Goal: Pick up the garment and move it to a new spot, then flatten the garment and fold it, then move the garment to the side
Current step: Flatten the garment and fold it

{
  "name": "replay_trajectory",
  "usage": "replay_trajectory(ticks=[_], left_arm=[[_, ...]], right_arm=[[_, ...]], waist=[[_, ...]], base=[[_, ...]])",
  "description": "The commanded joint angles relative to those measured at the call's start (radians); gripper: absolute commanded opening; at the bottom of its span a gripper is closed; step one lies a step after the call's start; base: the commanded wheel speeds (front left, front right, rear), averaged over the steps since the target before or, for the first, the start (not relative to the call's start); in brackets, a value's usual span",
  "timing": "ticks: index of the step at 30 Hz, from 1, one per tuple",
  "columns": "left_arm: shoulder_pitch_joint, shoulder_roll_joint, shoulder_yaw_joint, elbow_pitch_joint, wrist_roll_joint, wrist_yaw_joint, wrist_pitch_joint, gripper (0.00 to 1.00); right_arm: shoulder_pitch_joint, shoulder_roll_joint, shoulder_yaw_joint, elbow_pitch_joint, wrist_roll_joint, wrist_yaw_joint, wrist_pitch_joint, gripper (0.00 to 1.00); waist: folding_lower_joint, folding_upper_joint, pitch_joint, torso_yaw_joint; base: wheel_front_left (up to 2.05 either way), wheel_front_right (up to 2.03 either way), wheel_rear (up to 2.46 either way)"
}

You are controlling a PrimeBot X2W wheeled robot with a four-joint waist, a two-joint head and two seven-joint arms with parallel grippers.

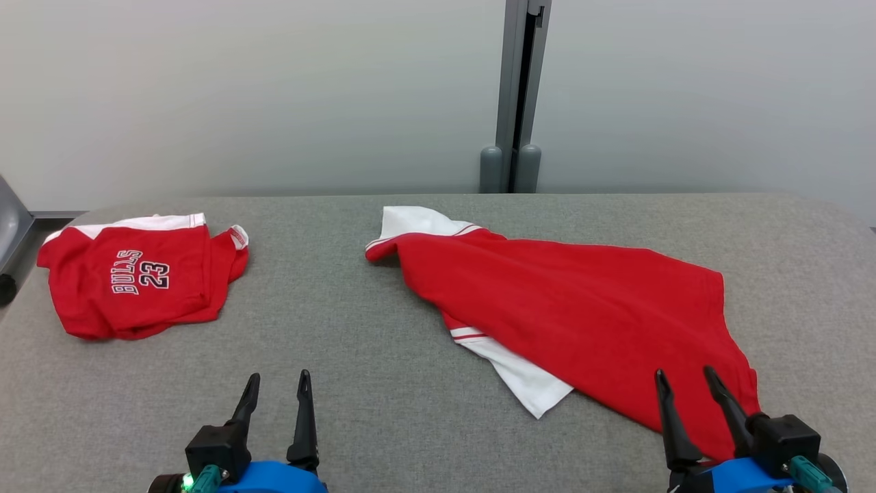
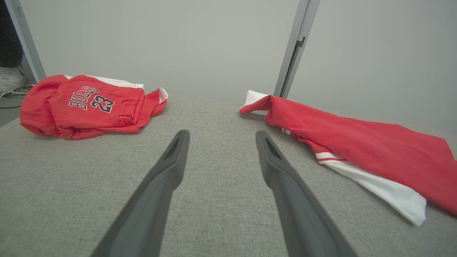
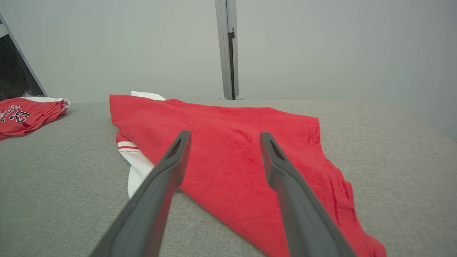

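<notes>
The garment [image 1: 582,308], a red shirt with white trim, lies loosely spread on the right half of the grey table [image 1: 383,411]. Its long axis runs from far left to near right. The near corner lies under the tips of the right gripper [image 1: 684,373], plainly the closer arm. The left gripper [image 1: 279,375] hovers over bare table, well apart. Both point forward and low, fingers spread, holding nothing. A folded red shirt [image 1: 137,274] lies far left.
</notes>
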Motion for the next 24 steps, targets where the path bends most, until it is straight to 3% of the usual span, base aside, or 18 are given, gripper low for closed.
replay_trajectory(ticks=[1, 17, 24], left_arm=[[0.005, 0.002, -0.002, -0.003, 0.001, 0.001, -0.003, 1.0], [-0.01, 0.005, -0.021, 0.018, -0.005, 0.0, 0.004, 1.0], [-0.067, -0.003, -0.08, 0.019, 0.032, -0.02, 0.035, 1.0]], right_arm=[[-0.007, -0.005, 0.001, 0.002, 0.006, 0.0, -0.004, 1.0], [-0.013, -0.005, 0.003, 0.004, -0.005, 0.0, -0.004, 1.0], [-0.024, -0.005, 0.003, 0.0, -0.015, 0.0, -0.004, 1.0]], waist=[[0.0, 0.0001, 0.0, -0.002], [0.0, 0.0001, 0.009, -0.015], [0.0, 0.0001, 0.027, -0.027]], base=[[0.0, 0.0, 0.0], [0.0, 0.0, 0.0], [0.0, 0.0, 0.0]])
